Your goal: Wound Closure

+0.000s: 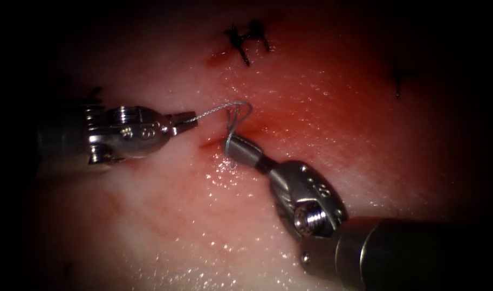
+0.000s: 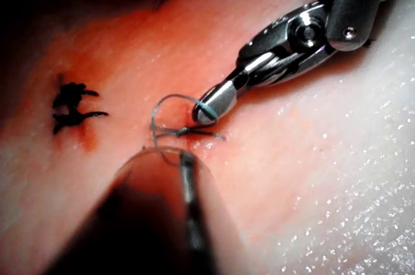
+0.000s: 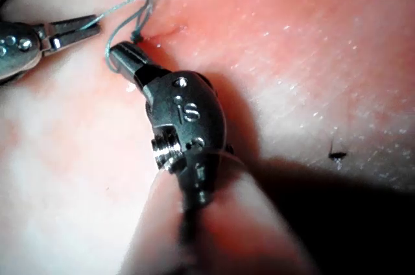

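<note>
My left tool (image 1: 190,119) lies on the left side of the cut (image 1: 210,143), jaws shut on the grey thread (image 1: 224,108). The thread arcs up in a small loop over the cut and drops to my right tool (image 1: 230,144). That tool's jaws sit at the cut's edge, shut on the thread. In the left wrist view the loop (image 2: 170,98) curls beside the right tool's tip (image 2: 206,111). In the right wrist view the thread (image 3: 126,8) runs from the left tool's jaws (image 3: 87,25) to the right tool's tip (image 3: 122,58).
A dark knotted stitch (image 1: 248,39) with cut ends sits farther along the wound, and another dark thread end (image 1: 400,80) lies far right. Red fluid stains the tissue (image 1: 176,215) around the cut. The knotted stitch (image 2: 71,106) is also in the left wrist view.
</note>
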`<state>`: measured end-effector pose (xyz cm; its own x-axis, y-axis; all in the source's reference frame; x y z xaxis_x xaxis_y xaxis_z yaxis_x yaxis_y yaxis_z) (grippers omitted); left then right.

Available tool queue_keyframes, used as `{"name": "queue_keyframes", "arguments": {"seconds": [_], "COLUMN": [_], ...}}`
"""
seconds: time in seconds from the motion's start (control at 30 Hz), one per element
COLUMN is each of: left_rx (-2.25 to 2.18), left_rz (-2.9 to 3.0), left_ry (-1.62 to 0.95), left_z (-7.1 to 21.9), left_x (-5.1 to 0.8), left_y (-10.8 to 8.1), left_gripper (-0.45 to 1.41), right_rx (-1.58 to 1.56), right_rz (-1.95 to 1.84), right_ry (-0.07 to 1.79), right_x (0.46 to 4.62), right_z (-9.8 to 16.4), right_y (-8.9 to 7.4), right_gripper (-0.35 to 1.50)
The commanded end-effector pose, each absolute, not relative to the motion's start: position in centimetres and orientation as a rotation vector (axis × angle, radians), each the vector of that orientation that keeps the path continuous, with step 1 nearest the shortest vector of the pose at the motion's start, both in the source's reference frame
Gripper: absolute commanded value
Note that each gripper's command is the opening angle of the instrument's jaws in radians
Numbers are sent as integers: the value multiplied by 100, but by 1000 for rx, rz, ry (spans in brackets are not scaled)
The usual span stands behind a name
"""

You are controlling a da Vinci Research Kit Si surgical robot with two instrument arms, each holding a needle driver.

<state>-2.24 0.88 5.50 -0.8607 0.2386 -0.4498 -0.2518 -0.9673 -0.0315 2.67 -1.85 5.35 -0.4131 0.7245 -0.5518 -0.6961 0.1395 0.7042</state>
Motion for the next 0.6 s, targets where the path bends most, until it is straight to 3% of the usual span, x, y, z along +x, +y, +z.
{"name": "queue_keyframes", "arguments": {"seconds": [0.03,0.6], "left_rx": [-674,-688], "left_rz": [2805,2795], "left_ry": [38,59], "left_z": [554,563], "left_x": [-230,-251], "left_y": [85,80], "left_gripper": [-45,-45], "right_rx": [36,119], "right_rz": [1548,1437], "right_ry": [1252,1355], "right_x": [268,293], "right_z": [546,543], "right_y": [-187,-177], "right_gripper": [-35,-35]}}
